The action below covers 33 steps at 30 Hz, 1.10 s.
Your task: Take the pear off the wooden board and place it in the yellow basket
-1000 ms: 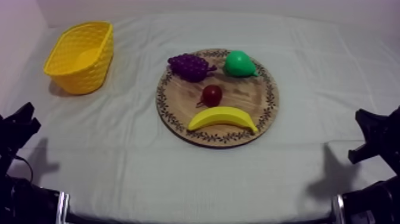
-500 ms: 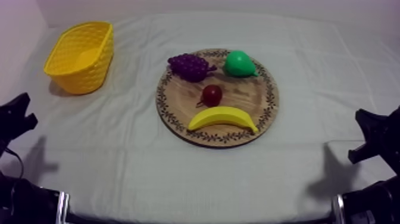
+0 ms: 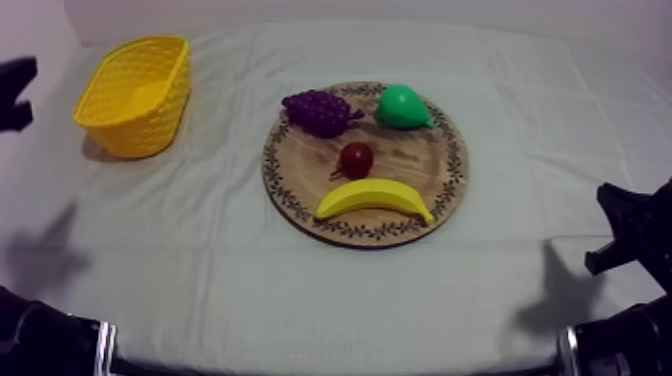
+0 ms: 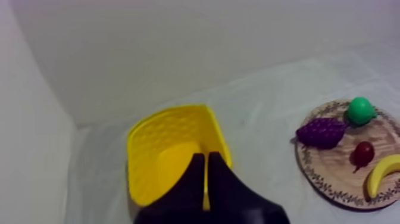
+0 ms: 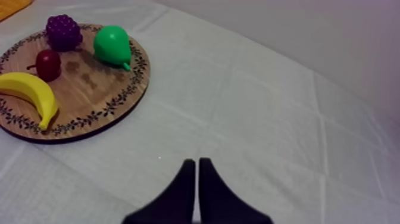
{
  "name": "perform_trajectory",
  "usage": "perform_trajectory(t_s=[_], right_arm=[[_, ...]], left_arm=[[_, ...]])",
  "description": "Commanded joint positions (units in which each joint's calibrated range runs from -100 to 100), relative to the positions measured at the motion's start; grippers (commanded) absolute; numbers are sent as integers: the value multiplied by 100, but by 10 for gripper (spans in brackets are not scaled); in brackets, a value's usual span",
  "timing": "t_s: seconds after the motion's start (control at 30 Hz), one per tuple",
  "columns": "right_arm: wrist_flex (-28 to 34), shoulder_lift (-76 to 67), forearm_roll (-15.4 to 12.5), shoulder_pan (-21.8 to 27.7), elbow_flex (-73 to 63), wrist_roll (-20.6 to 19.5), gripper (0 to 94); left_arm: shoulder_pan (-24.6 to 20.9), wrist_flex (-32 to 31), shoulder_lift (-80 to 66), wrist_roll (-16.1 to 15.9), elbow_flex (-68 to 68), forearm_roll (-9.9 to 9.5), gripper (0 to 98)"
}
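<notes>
Well, your pear sits at the far edge of the wooden board, just right of the grapes. The yellow basket is well apart from it, at the far left corner of the table. Both grippers are clenched on nothing. The left gripper hovers near the basket, and the right gripper rests by the table's right edge. You risk nudging the grapes on the reach. The rounded pear could also slip from the grip during the long carry across.
</notes>
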Motion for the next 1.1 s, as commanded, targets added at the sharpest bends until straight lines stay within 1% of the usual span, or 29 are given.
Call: perform_trajectory(t_s=[0.0,0.13,0.4,0.53,0.87,1.07], right_arm=[[0,-1,0,0,-1,-1,3],[0,-1,0,-1,-1,-1,3],[0,-1,0,-1,-1,-1,3],[0,-1,0,-1,-1,-1,3],[0,-1,0,-1,-1,-1,3],[0,-1,0,-1,-1,-1,3]], left_arm=[[226,100,729,-47,-1042,-7,0],[567,315,1324,-145,-1859,-9,0],[1188,1089,2536,-270,-3447,-46,0],[1459,1405,3091,-329,-4076,-34,0],[1985,2134,4334,-483,-5547,-5,0],[2200,2306,5010,-593,-6137,28,0]])
